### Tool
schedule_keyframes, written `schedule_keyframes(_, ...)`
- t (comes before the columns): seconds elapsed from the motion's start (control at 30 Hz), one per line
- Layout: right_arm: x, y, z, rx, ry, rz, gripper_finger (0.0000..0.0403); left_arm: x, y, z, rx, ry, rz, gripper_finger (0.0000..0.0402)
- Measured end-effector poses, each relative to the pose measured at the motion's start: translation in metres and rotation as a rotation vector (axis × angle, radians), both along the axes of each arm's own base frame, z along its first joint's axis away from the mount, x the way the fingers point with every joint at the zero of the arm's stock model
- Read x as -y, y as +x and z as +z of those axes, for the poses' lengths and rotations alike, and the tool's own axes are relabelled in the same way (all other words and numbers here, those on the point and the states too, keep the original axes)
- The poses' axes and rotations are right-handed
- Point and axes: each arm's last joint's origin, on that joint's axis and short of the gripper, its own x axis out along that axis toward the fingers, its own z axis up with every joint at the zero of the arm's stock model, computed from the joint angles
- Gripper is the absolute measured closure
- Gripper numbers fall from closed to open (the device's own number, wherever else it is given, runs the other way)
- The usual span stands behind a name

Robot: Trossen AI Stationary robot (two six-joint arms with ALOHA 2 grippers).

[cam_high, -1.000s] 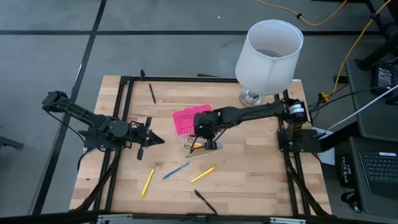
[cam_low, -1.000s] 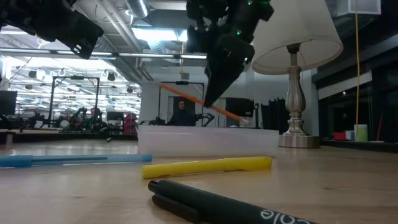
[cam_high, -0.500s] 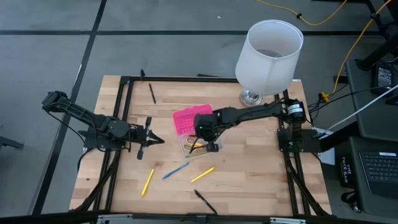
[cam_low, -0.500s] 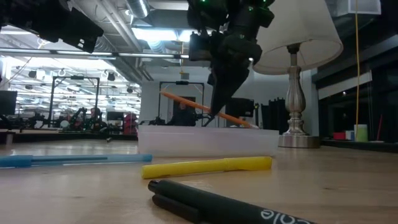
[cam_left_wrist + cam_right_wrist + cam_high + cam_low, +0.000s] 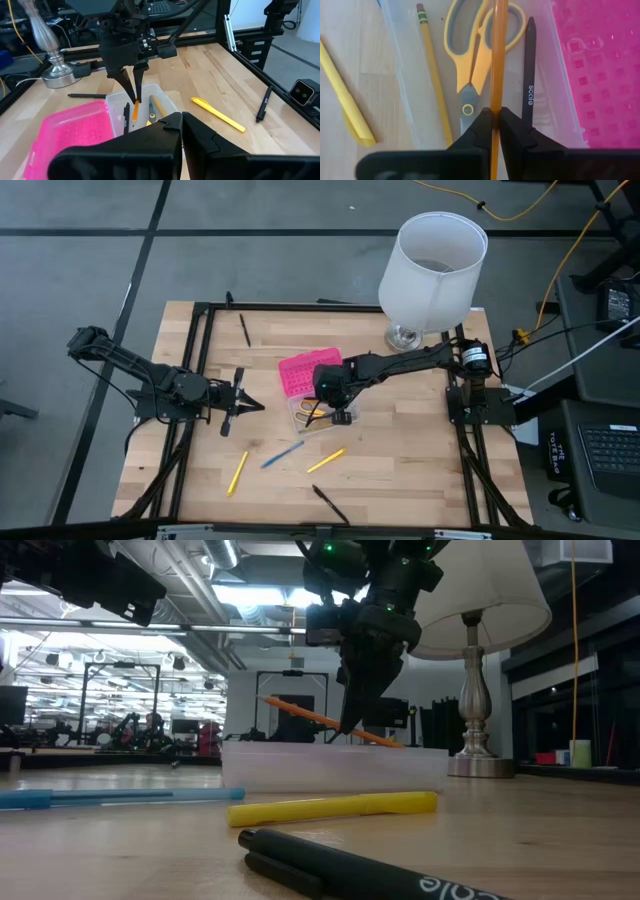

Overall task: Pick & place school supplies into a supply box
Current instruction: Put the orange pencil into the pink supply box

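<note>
Wooden table point(image 5: 400, 450); right gripper point(image 5: 494, 119) clamping orange pencil point(image 5: 498, 55) over supply box point(image 5: 405, 75).

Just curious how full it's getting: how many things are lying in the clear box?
3: a yellow pencil, yellow-handled scissors, a black pen. The right gripper holds an orange pencil over them; it may hide more.

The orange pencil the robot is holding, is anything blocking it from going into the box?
Nothing visible blocks it. The right gripper holds the orange pencil just above the open clear box. Scissors and a black pen lie in the box beneath it.
</note>
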Motion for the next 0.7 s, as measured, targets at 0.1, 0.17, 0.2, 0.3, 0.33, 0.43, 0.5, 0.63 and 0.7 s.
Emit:
schedule_keyframes(0.1,0.0,0.0,0.0,0.001,0.0,0.0,0.0377,0.0,0.0,0.0,0.0,0.0,0.0,0.0396)
schedule_keyframes(0.17,0.0,0.0,0.0,0.0,0.0,-0.001,0.0376,0.0,0.0,0.0,0.0,0.0,0.0,0.0396)
schedule_keyframes(0.2,0.0,0.0,0.0,0.0,0.0,-0.001,0.0373,0.0,0.0,0.0,0.0,0.0,0.0,0.0396)
schedule_keyframes(0.3,0.0,0.0,0.0,0.0,0.0,-0.002,0.0362,0.0,0.0,0.0,0.0,-0.001,-0.001,0.0396)
schedule_keyframes(0.33,0.0,0.0,0.0,0.0,0.0,-0.002,0.0358,0.0001,0.0,0.0,0.0,-0.001,-0.002,0.0396)
schedule_keyframes(0.43,0.0,0.0,0.0,0.0,0.001,-0.003,0.0347,0.0,0.0,0.0,0.0,-0.001,-0.001,0.0396)
schedule_keyframes(0.5,0.0,0.0001,0.0,0.0,0.001,-0.003,0.0343,0.0001,0.0,0.0,0.0,-0.001,-0.002,0.0396)
schedule_keyframes(0.63,0.0,0.0,0.0,0.0,0.0,-0.002,0.0341,0.0,0.0,0.0,0.0,-0.001,-0.001,0.0396)
schedule_keyframes(0.7,0.0,0.0,0.0,0.0,0.0,-0.003,0.0341,-0.0001,0.0,0.0,0.001,0.0,0.004,0.0395)
